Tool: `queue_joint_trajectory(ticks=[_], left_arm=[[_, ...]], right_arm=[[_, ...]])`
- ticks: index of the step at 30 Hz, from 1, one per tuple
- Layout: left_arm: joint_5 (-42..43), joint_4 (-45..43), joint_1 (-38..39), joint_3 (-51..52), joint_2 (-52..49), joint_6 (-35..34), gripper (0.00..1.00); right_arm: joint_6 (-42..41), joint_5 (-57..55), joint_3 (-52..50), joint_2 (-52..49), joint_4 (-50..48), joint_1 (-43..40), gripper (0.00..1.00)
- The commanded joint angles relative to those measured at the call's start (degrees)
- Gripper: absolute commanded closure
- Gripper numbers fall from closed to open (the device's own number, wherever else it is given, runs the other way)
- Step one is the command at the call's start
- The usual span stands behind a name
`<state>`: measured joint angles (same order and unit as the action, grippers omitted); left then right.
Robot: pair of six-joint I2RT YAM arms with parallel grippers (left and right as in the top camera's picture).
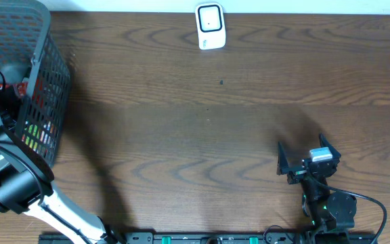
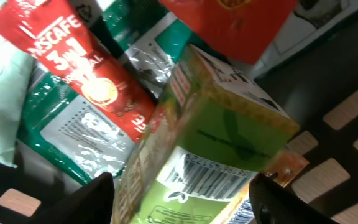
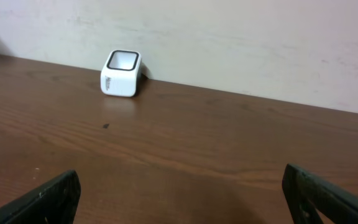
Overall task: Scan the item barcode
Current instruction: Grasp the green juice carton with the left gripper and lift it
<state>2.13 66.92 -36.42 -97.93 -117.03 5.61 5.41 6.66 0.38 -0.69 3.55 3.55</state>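
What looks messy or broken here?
Nothing looks broken or spilled. Inside the basket, the green box lies tilted in a jumble of packets, a red Nescafe sachet slanting beside it. The scanner sits upright.

1. I see the item, a green and yellow carton (image 2: 222,130), lying tilted among packets in the basket (image 1: 42,81), its barcode (image 2: 207,180) facing my left wrist camera.
2. The scanner (image 1: 210,26), small and white with a dark-rimmed window, stands at the table's (image 1: 215,122) far edge.
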Motion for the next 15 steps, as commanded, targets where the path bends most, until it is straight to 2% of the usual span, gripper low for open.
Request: queue_joint_trajectory(ticks=[1,15], left_arm=[[-2.8,-0.4,0.0,0.5,-0.6,-1.4,0.31],[-2.8,-2.9,0.0,0.5,-0.6,-1.4,0.32]], right_arm=[[-0.7,0.0,-0.1,0.3,0.2,-0.1,0.01],[-0.7,0.0,-0.1,0.3,0.2,-0.1,0.01]])
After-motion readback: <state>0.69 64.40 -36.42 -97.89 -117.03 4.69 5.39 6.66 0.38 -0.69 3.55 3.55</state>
